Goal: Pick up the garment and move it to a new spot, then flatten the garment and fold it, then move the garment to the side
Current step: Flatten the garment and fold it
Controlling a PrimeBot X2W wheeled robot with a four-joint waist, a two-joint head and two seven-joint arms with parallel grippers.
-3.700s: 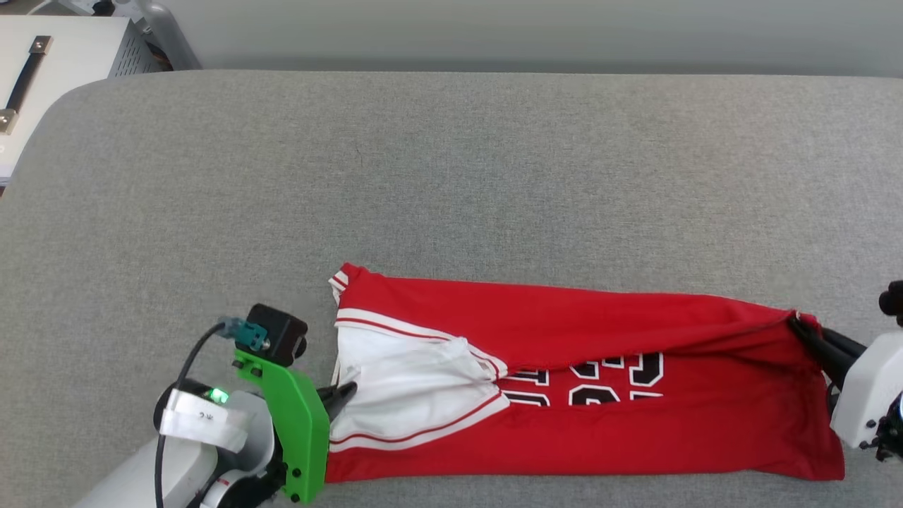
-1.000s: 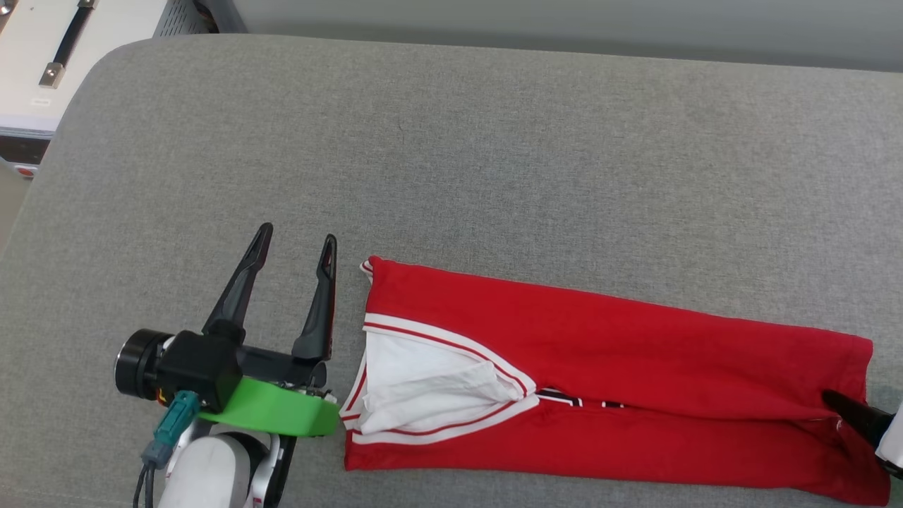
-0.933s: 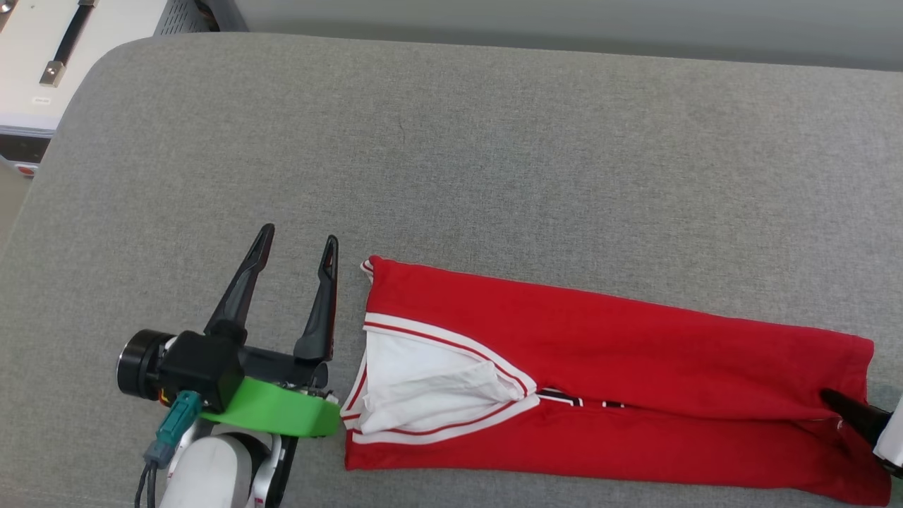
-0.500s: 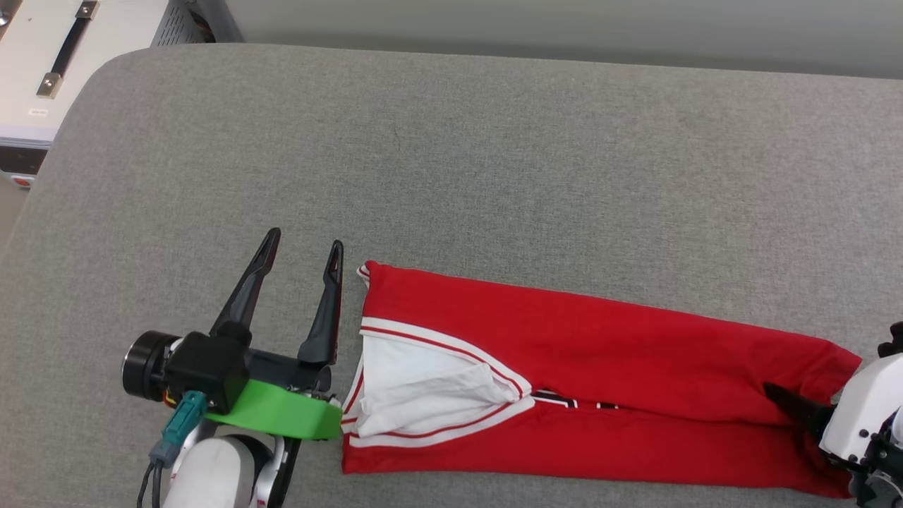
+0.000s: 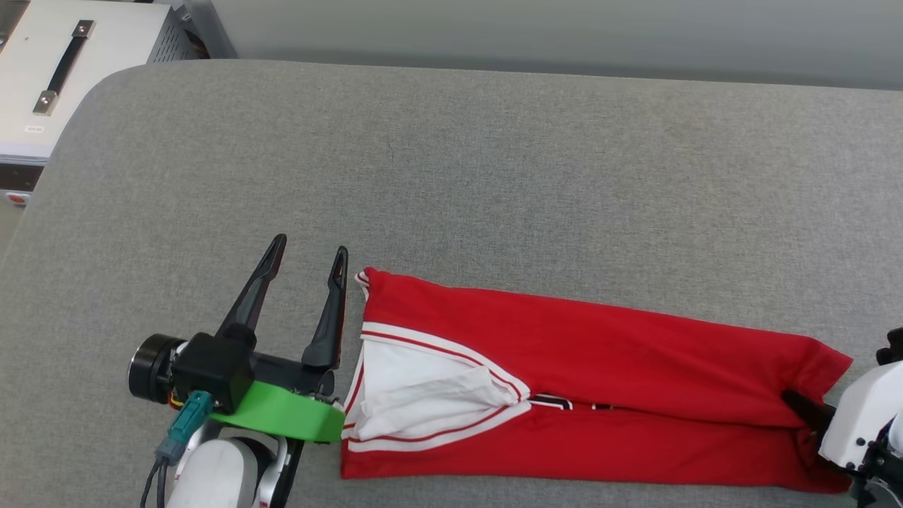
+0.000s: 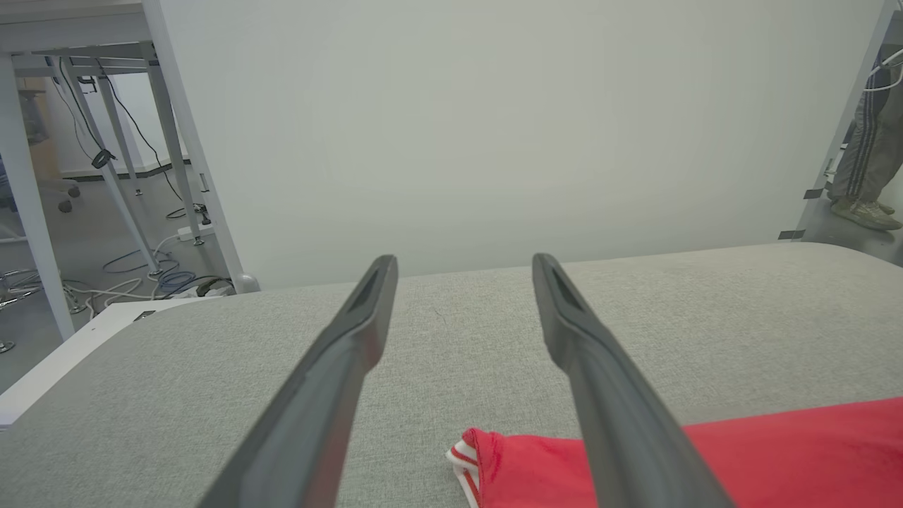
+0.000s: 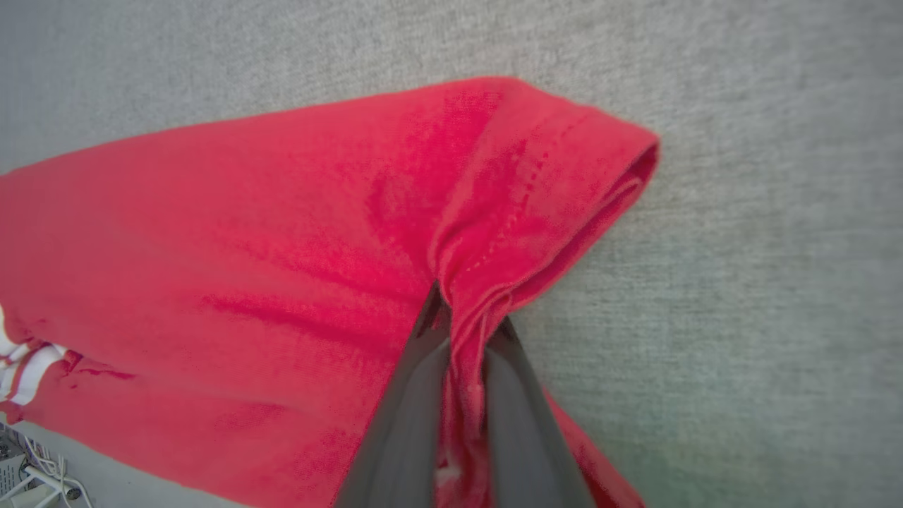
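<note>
The shirt (image 5: 600, 367) lies folded into a long band along the near edge of the grey padded surface (image 5: 494, 176). Its white sleeve end is toward my left and its hem end toward my right.

Right gripper (image 7: 465, 314): the fingers are closed on a bunched fold of red cloth at the hem end, and the wrist view shows the stitched hem pinched between them. Left gripper (image 5: 310, 245): the fingers are spread wide and hold nothing, just beside the sleeve end and apart from it.

Handling, as I judge it: the cloth is light, thin and limp. It will sag and drag from a single grip and will not keep a shape. Against the fabric-covered surface it is likely to ruck when pulled. I would take hold at corners or seamed edges, where several layers give the fingers something to bite.

Surroundings: a plain pale wall (image 6: 494, 127) stands behind the surface. A white cabinet (image 5: 63, 77) with a black handle sits off the far left corner. Loose cables (image 6: 141, 261) lie on the floor, and a person's legs (image 6: 864, 141) show at the room's edge.
</note>
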